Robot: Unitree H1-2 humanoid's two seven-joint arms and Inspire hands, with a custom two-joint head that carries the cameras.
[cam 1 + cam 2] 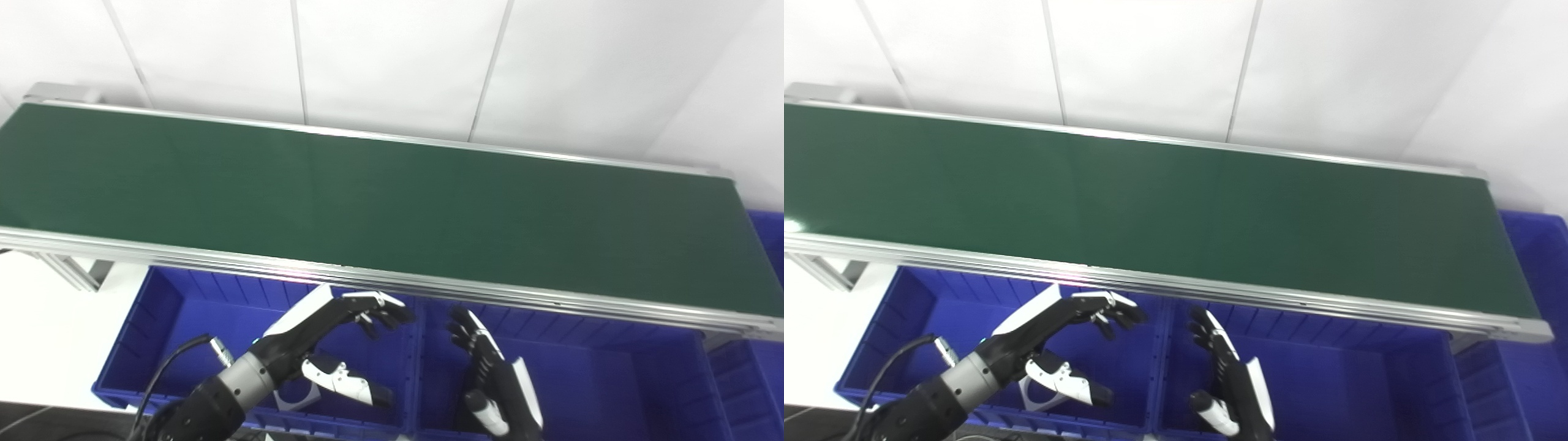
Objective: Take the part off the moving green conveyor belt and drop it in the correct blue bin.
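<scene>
Long green conveyor belt (367,208) carries no part; a white angular part (298,397) lies in the left blue plastic bin (153,318) beneath the empty, spread-fingered left hand (334,343), right hand (496,380) likewise empty, so the drop looks done.

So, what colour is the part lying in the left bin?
White part, on the blue bin floor; the right eye view shows it best.

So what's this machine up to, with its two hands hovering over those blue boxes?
It is a humanoid robot sorting parts from the long green conveyor belt into blue plastic bins. The belt shows nothing on it. The left hand hangs open over the left blue bin, where a white part lies beneath it. The right hand is open above the middle blue bin, holding nothing.
</scene>
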